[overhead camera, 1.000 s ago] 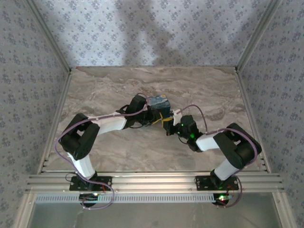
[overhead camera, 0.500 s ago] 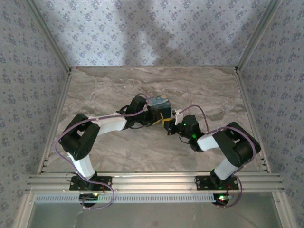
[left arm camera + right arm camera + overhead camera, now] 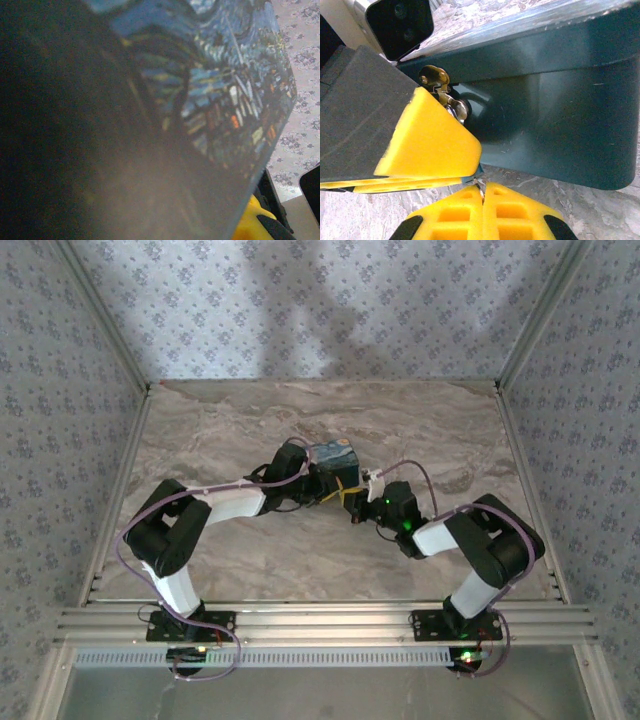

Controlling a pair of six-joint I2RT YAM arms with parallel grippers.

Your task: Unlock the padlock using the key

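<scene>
Contact is nearly made between the two yellow pads [image 3: 495,215] of the right gripper [image 3: 479,186], which is pressed almost closed. At their seam a thin metal key [image 3: 479,183] is pinched, or so the bright sliver there is judged to be, with its tip aimed up toward the lock. Just above and to the left, the small brass latch [image 3: 434,77] is seen against the dark teal side of the blue box printed with a swirling night-sky painting [image 3: 545,100]. A silvery fitting [image 3: 456,109] is seen directly below the latch; whether it is shackle or hasp cannot be told. The lock is partly overlapped by a yellow-tipped grey finger [image 3: 427,137] of the left gripper [image 3: 318,478], which appears to be clamped on the lock, presumably so that the lock is braced against the push of the key. From above, both grippers are seen meeting at the box's near side, mid-way across the grey marble-patterned table [image 3: 250,430]. The key is judged not yet seated, and the keyhole cannot be made out. Fine alignment is called for, since the approach is crowded by the left finger.
</scene>
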